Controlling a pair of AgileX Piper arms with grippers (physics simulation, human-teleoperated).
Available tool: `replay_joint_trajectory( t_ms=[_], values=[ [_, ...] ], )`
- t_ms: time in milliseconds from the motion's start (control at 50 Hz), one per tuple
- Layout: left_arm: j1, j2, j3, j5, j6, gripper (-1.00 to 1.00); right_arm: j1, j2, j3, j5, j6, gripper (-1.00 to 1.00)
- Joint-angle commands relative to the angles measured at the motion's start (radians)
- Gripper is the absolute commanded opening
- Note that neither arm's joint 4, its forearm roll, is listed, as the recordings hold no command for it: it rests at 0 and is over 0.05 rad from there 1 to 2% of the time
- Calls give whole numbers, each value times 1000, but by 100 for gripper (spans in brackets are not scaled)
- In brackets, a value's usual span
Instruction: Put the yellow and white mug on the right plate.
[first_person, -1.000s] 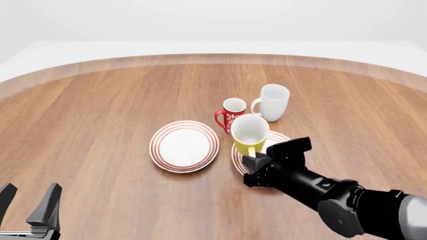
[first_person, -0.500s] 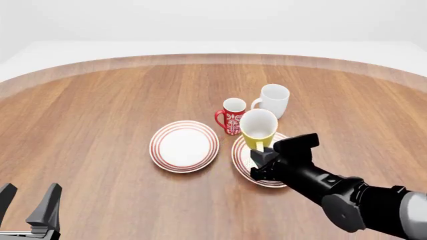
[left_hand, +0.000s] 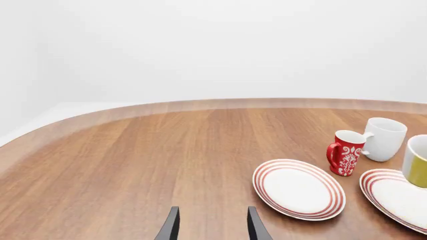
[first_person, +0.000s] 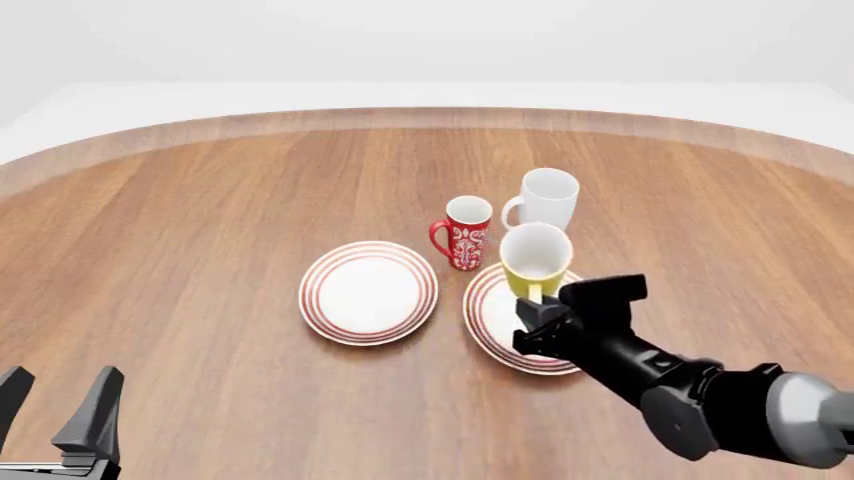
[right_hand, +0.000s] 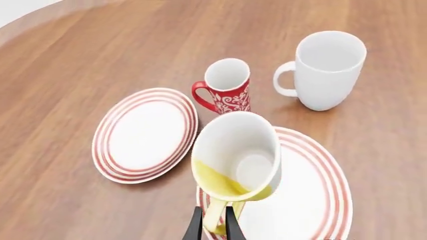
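Observation:
The yellow and white mug (first_person: 537, 260) hangs tilted over the right plate (first_person: 491, 318), a white plate with red rings. My right gripper (first_person: 533, 301) is shut on the mug's yellow handle. In the right wrist view the mug (right_hand: 237, 157) shows its white inside above the plate (right_hand: 313, 200), with the fingers (right_hand: 195, 227) pinching the handle. I cannot tell whether the mug touches the plate. My left gripper (first_person: 60, 410) is open and empty at the near left edge; its view shows the mug (left_hand: 417, 162) and the right plate (left_hand: 397, 197).
The look-alike left plate (first_person: 368, 292) lies just left of the right plate. A red white-patterned mug (first_person: 466, 232) and an all-white mug (first_person: 545, 203) stand close behind the right plate. The table's curved far edge (first_person: 427, 115) runs across the back.
My right gripper has carried the yellow mug to the right, from the plate's left rim to over its middle. The left arm has not moved.

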Motion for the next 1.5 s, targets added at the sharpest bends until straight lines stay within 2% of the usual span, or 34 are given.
replay_joint_trajectory(
  t_ms=[20,320,600,720,760,800,1060,1320,1340,1360,1500],
  values=[
    [0,0,0,0,0,100,-31,55,13,-71,15,-100],
    [0,0,0,0,0,100,-53,122,-13,-109,15,-100],
    [0,0,0,0,0,100,-35,198,-27,-155,33,-100],
    [0,0,0,0,0,100,-39,219,-29,-169,47,-100],
    [0,0,0,0,0,100,-41,228,-28,-176,86,-100],
    [0,0,0,0,0,100,-39,225,-28,-177,69,-100],
    [0,0,0,0,0,100,-32,225,-17,-198,103,-100],
    [0,0,0,0,0,100,-35,222,-9,-205,104,-100],
    [0,0,0,0,0,100,-54,232,-18,-193,89,-100],
    [0,0,0,0,0,100,-50,233,-18,-198,90,100],
    [0,0,0,0,0,100,-55,226,-20,-187,88,100]
  ],
)
